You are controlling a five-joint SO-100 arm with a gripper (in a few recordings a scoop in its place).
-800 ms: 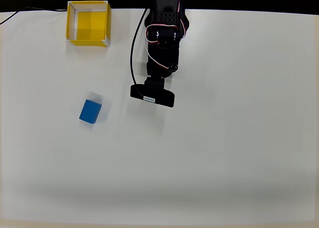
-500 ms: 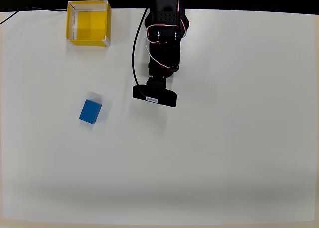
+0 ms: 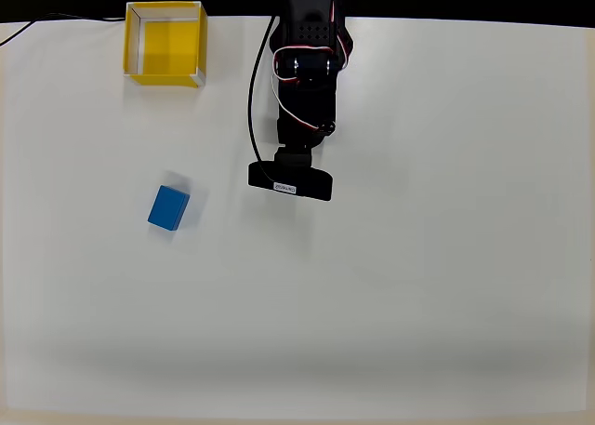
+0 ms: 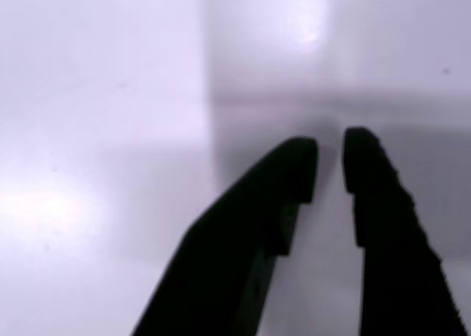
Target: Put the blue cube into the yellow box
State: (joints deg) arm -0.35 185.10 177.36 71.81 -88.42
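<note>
Overhead view: white table [image 3: 418, 258] with the black arm [image 3: 307, 62] reaching in from the top edge near centre. The arm's wrist camera bar [image 3: 289, 181] sat over the table a little above mid-height, with a black cable [image 3: 251, 99] looping down the arm's left side and red and white wires visible on its body.

The blue cube [image 3: 168, 207] lay flat on the table, left of the arm's tip and well apart from it, slightly rotated relative to the table edges, with a faint shadow to its upper right. Nothing touched it.

The yellow box [image 3: 165, 42] sat at the top-left of the table, close to the far edge, open side up, white rim visible, yellow floor bare. The cube was below it in the picture, well apart, and outside it.

Wrist view: the gripper [image 4: 330, 163] showed two dark fingers, tips nearly together with only a narrow slit of pale table between them; nothing was held between the tips. The surface beneath was blurred and pale, with a soft grey shadow around the fingertips
</note>
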